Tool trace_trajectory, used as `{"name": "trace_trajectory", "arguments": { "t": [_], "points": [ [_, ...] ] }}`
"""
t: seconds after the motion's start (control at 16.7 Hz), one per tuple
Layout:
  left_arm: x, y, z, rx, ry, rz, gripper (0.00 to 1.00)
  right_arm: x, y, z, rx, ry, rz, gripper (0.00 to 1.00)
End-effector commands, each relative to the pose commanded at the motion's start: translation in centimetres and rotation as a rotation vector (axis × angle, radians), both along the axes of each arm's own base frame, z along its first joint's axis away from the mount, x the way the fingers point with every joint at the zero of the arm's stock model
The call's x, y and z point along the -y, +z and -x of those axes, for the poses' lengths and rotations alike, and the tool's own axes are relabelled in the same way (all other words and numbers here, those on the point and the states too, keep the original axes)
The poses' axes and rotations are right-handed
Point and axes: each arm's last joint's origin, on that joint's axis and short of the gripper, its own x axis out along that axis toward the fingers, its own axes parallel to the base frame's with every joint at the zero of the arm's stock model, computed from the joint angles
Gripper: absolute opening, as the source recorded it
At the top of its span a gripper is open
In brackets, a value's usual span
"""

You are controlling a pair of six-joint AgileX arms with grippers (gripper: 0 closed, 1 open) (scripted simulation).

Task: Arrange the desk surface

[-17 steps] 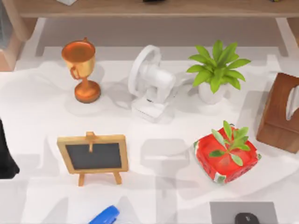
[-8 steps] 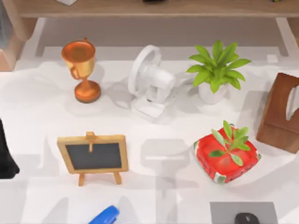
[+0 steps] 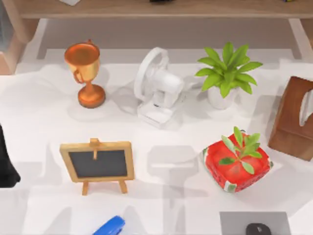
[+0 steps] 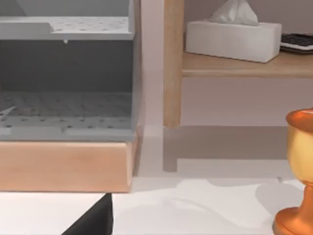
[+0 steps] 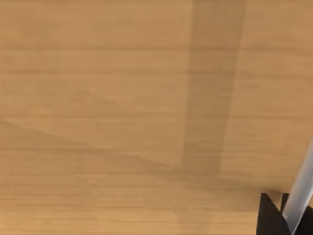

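Observation:
The desk surface [image 3: 44, 122] is a broad white tabletop. On it stand a copper trophy [image 3: 85, 73], a white fan [image 3: 156, 88], a potted green plant [image 3: 226, 73], a small chalkboard easel [image 3: 98, 164] and a red watermelon-patterned pot with a sprout [image 3: 237, 164]. A black part of my left arm [image 3: 6, 164] sits at the desk's left edge. A dark piece of my left gripper [image 4: 95, 220] shows low in the left wrist view, near the trophy [image 4: 298, 171]. My right gripper [image 5: 274, 218] shows as a dark corner against a light-wood surface [image 5: 122, 98].
A brown wooden tissue box [image 3: 296, 117] stands at the right edge. A grey pad [image 3: 254, 220] with a black mouse [image 3: 258, 229] and a blue object [image 3: 110, 226] lie at the front. A wooden shelf [image 3: 156, 9], a grey perforated organiser [image 4: 66, 78] and a white tissue box [image 4: 232, 36] sit at the back.
Shadows on the right back of the desk have shifted slightly. The objects and the left arm stay where they were.

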Motion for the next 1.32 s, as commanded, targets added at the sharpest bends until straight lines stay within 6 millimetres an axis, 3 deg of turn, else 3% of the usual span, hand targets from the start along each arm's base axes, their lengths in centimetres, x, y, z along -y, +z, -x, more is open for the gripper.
{"name": "trace_trajectory", "arguments": {
  "t": [0.06,0.84,1.32],
  "points": [
    [0.00,0.00,0.00,0.000,0.000,0.000,1.00,0.00,0.00,0.00,0.000,0.000,0.000,0.00],
    [0.00,0.00,0.00,0.000,0.000,0.000,1.00,0.00,0.00,0.00,0.000,0.000,0.000,0.98],
    [0.00,0.00,0.00,0.000,0.000,0.000,1.00,0.00,0.00,0.00,0.000,0.000,0.000,1.00]
  ]
}}
